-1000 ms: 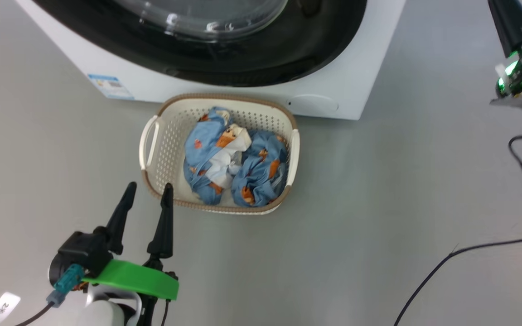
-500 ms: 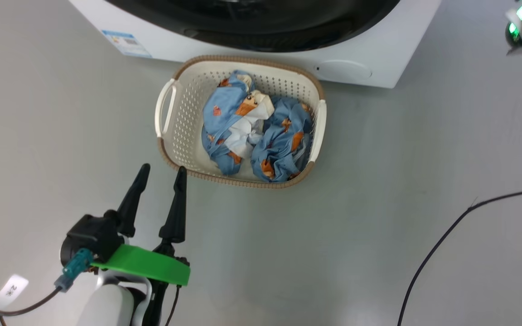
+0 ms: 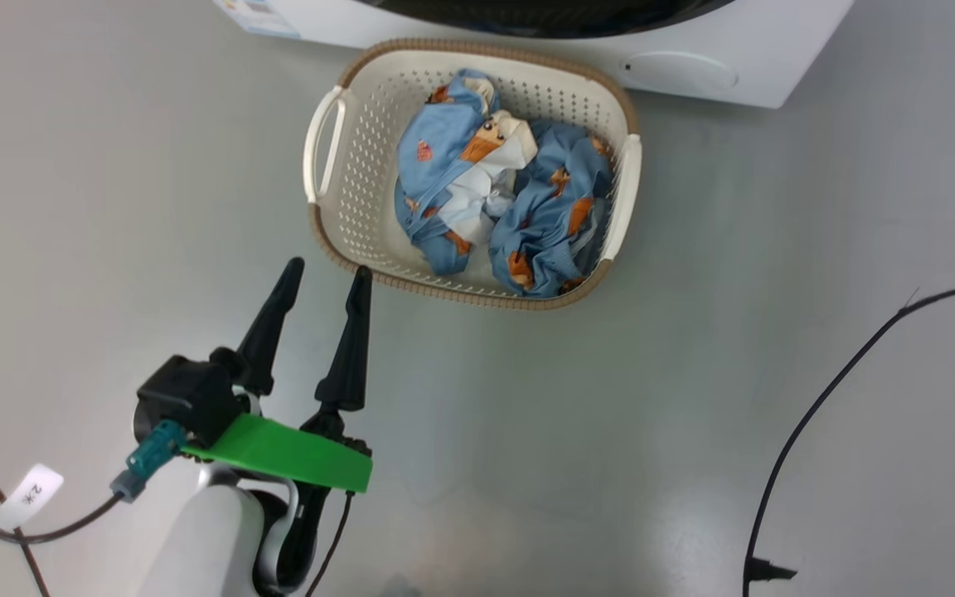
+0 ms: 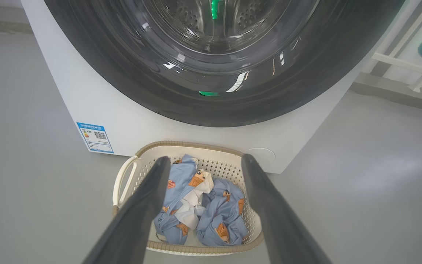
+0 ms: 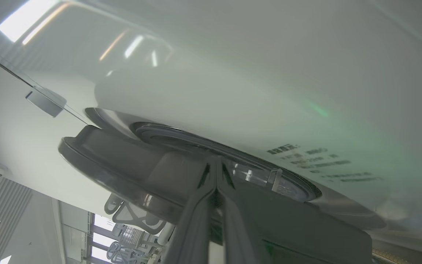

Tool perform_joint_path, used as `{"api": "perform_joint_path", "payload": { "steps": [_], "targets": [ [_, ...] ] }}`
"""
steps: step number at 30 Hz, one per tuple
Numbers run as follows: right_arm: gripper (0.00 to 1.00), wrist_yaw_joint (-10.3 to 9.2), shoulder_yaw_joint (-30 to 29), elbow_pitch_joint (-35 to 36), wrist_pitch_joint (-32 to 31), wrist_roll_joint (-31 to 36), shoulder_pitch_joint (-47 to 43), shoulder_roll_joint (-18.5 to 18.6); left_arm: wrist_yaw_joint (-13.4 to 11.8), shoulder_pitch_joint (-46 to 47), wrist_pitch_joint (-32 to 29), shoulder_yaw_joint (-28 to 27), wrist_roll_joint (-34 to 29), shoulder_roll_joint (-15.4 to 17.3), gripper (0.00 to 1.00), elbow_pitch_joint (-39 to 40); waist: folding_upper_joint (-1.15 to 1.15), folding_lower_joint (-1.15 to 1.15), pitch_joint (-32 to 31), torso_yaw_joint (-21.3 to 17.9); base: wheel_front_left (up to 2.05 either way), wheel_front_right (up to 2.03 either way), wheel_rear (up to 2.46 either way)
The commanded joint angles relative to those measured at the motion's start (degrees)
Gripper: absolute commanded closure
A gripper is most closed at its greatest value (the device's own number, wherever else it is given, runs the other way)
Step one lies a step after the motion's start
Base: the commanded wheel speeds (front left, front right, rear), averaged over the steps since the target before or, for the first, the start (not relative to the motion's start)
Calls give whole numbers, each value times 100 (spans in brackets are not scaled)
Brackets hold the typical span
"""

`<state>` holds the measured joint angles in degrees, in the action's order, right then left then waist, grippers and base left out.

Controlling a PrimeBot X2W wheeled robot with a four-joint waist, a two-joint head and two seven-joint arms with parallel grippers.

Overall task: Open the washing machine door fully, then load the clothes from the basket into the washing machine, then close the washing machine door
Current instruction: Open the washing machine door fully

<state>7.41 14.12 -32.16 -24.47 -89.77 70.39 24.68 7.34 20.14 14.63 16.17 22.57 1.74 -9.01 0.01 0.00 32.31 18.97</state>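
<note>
The washing machine (image 4: 82,102) stands with its glossy black door (image 4: 123,80) ajar, standing out from the front; steel drum holes show through the glass. Before it on the floor sits the cream basket (image 3: 336,224), its rim (image 4: 181,144) close to the machine, holding the light blue bear-print clothes (image 3: 444,149) (image 4: 216,216). My left gripper (image 3: 327,268) (image 4: 203,163) is open and empty, hovering short of the basket's near left corner. My right gripper (image 5: 215,161) is shut on nothing, its tips at the dark rim of the door (image 5: 123,161), seen edge-on.
A black cable (image 3: 826,398) runs across the grey floor at the right. A blue label sticker (image 4: 94,136) and a round cap (image 4: 260,156) mark the machine's lower front. Bare floor lies left and right of the basket.
The head camera has swung, so the basket and machine slid up and right in the picture and the right gripper left it. Both grippers keep their states.
</note>
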Motion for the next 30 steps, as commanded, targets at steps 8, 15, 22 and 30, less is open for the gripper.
{"api": "perform_joint_path", "payload": {
  "steps": [8,15,22,30],
  "targets": [
    [100,8,197,-11,-123,144,293,-71,-14,105,37,-114,132,114,0,188,-1,0,204,189,0,0,0],
    [100,8,344,-86,-216,204,391,-80,-44,147,37,-47,208,114,0,209,-1,0,252,236,0,0,0],
    [100,8,609,4,-363,255,235,-145,-47,154,37,-79,219,114,0,211,-1,0,168,188,0,0,0],
    [100,8,932,163,-457,265,-146,-259,-32,27,37,-155,102,114,0,170,-1,0,-133,67,0,0,0]
  ]
}}
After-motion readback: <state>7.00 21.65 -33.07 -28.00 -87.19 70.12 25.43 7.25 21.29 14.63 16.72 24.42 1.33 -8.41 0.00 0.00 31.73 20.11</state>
